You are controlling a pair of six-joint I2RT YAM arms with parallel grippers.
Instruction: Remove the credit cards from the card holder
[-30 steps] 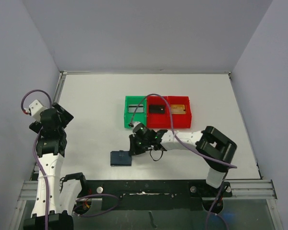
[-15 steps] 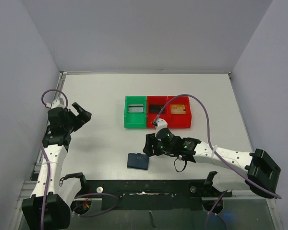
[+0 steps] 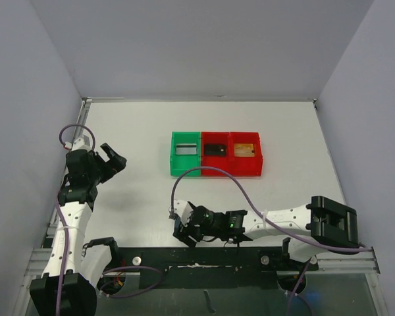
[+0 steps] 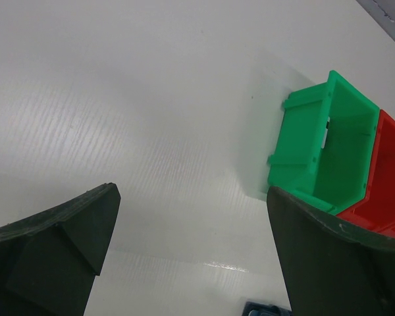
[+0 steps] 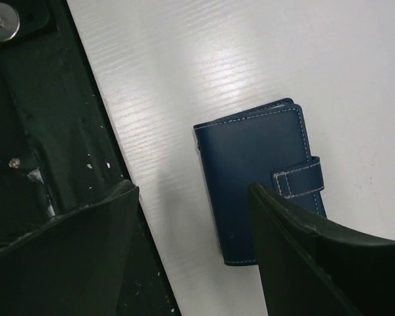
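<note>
1. Card holder: small dark navy-blue leather-look bifold wallet, flat and rectangular with pale stitching round the edge. It is closed, with a short strap tab wrapped over its one long side.
2. It lies flat on the white desk, close to the black rail at the desk's near edge.
3. Right tool: fingers stand well apart and grip nothing. The wallet lies on the desk below the gap. One finger overlaps the wallet's strap side in the right wrist view; whether they touch I cannot tell.
4. Left tool: spread wide and holding nothing, raised at the desk's left side, well apart from the wallet.
5. Credit cards, seen from the top camera only:
   - silver-grey flat card in the green plastic bin;
   - black flat card in the middle red plastic bin;
   - gold-tan flat card in the right-hand red plastic bin.
6. The three bins touch in a row at mid-desk.
7. View differences:
   - In the top camera the right tool covers the wallet; only the right wrist camera shows it plainly.
   - The left wrist camera shows the green bin's outer wall and part of a red bin; the walls hide what is inside.
</note>
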